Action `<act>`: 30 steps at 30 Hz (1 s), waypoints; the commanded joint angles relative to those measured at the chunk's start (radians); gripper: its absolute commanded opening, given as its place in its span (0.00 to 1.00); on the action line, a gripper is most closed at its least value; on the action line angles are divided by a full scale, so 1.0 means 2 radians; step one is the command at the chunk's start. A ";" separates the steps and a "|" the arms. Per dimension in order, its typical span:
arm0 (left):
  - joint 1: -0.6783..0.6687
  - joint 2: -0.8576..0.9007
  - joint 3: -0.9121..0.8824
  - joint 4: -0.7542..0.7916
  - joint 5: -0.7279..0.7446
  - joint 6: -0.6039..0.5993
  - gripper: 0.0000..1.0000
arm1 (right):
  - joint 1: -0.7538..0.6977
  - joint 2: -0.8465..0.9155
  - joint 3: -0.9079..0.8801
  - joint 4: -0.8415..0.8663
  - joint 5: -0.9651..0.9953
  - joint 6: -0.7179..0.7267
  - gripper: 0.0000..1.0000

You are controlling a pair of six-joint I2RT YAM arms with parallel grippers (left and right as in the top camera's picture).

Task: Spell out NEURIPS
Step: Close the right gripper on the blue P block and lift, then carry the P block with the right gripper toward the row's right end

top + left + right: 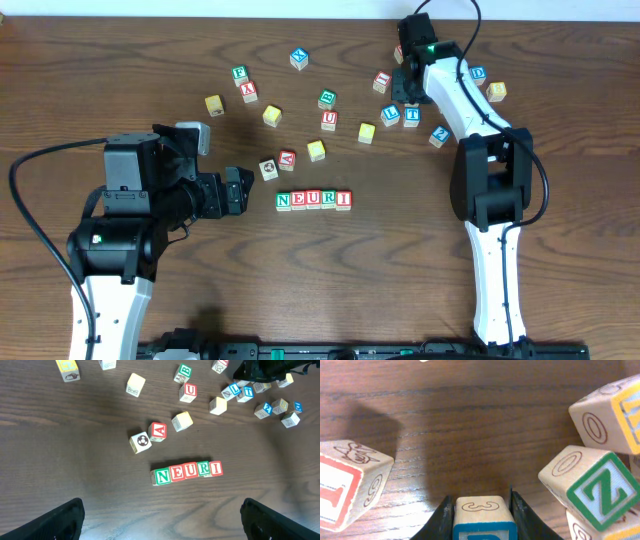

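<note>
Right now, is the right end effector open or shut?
Shut: the right end effector grips a blue-framed cube, fingers against both sides.

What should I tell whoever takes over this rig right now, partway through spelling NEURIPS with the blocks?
Done: the row of wooden letter cubes reads N E U R I, cubes touching, mid-table.
Left hand: open, empty, just left of that row.
Right hand: closed on a blue-framed wooden cube in the far right cluster. Its letter is cut off in the wrist view, so confirm it is P.
Left to do: add P, then S, at the row's right end.
</note>
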 commanded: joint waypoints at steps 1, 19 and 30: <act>0.003 -0.003 0.007 0.001 0.004 0.005 0.98 | 0.002 0.005 -0.003 -0.005 0.007 0.002 0.12; 0.003 -0.003 0.007 0.001 0.005 0.005 0.98 | 0.002 0.003 0.090 -0.084 0.007 -0.001 0.06; 0.003 -0.003 0.007 0.001 0.005 0.005 0.98 | 0.003 0.003 0.223 -0.196 0.005 -0.008 0.06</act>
